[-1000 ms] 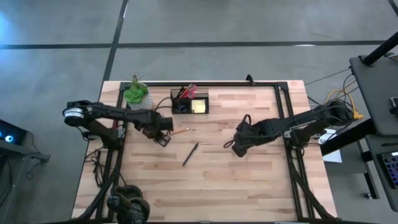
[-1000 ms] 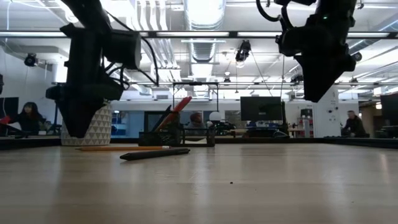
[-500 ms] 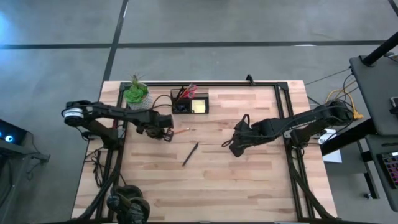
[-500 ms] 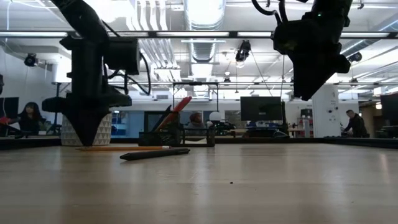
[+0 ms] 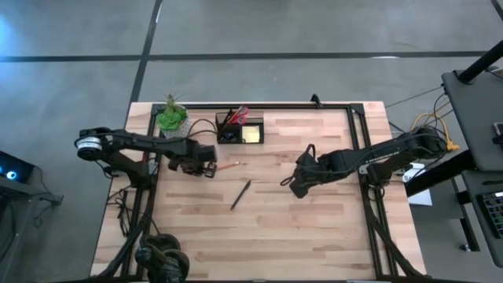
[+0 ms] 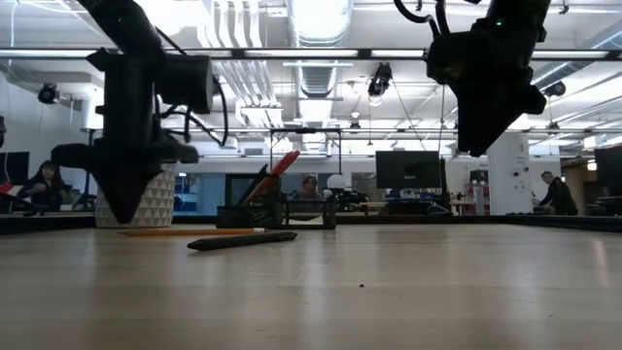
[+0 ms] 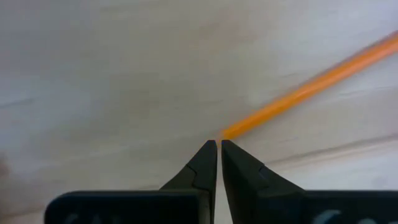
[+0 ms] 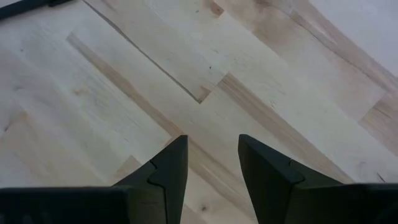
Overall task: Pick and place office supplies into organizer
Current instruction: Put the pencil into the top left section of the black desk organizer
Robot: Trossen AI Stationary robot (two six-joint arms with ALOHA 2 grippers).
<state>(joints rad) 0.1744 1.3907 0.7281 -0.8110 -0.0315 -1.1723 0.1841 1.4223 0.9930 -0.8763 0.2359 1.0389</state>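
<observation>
Just at the end of a thin orange pencil (image 7: 314, 84), left gripper (image 7: 217, 146) fingers nearly meet; right gripper (image 8: 210, 146) gapes.

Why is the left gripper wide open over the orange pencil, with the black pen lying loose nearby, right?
Not quite: the left gripper is shut, not wide open. The left wrist view shows its fingers nearly touching just at the end of the orange pencil. The black pen does lie loose nearby.

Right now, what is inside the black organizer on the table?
In the organizer, a yellow sticky-note pad lies in one compartment, and red-handled scissors with dark pens stand in another. Its walls hide anything lower down. An orange pencil and a black pen lie outside on the table.
</observation>
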